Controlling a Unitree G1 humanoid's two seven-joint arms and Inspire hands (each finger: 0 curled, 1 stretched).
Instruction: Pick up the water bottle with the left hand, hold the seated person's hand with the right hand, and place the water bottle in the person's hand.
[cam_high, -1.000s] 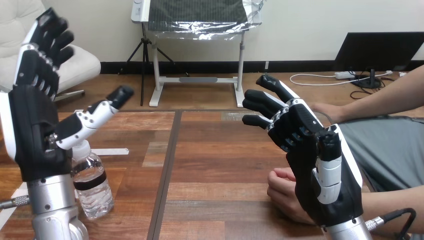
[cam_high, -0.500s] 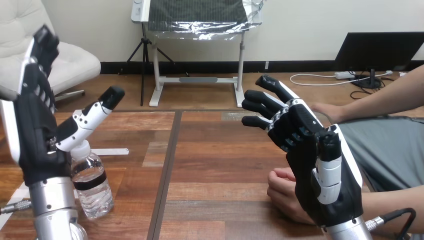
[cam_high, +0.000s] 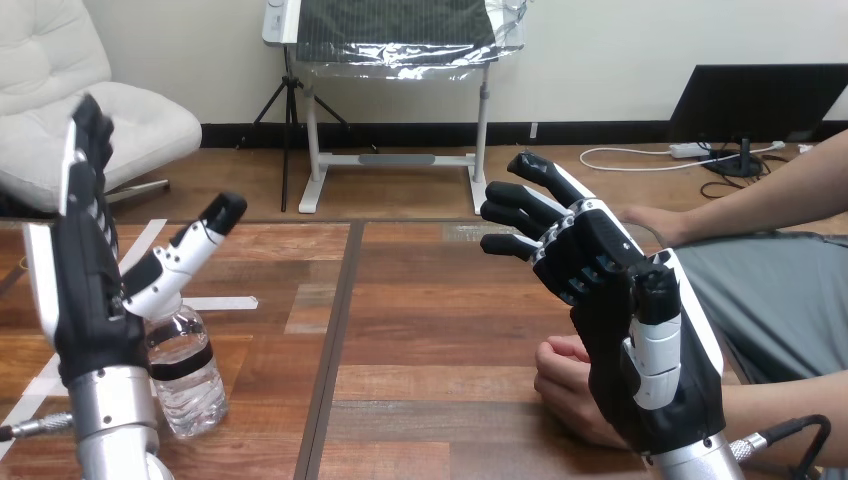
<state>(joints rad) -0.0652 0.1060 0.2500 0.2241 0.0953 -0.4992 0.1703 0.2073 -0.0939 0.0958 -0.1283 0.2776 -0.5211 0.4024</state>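
The water bottle (cam_high: 186, 372) stands upright on the wooden bench (cam_high: 440, 330) near its front edge at the view's left, clear, with a dark band round its middle, and its top is hidden behind the robot's left hand (cam_high: 85, 300). That left hand rises just left of the bottle and in front of it on a silver forearm. It is spread wide, its fingers (cam_high: 90, 165) straight and pointing up, its thumb (cam_high: 190, 245) stretched out above the bottle and slanting to the right. Nothing is curled round the bottle, and whether the base of the thumb touches the bottle's top I cannot tell. A strip of white tape (cam_high: 225, 302) lies flat on the bench just behind the bottle, and a dark seam (cam_high: 335, 340) runs front to back to the right of it. Well to the right of the bottle the right hand (cam_high: 620, 330) is raised above the bench, open and holding nothing, its fingers (cam_high: 530, 205) loosely spread and reaching back towards the bottle's side. The person's hand (cam_high: 565, 385) rests on the bench, loosely curled, partly hidden behind the right hand's palm; whether the two touch I cannot tell. Farther from the bottle, the person's other hand (cam_high: 650, 222) lies at the bench's far right.
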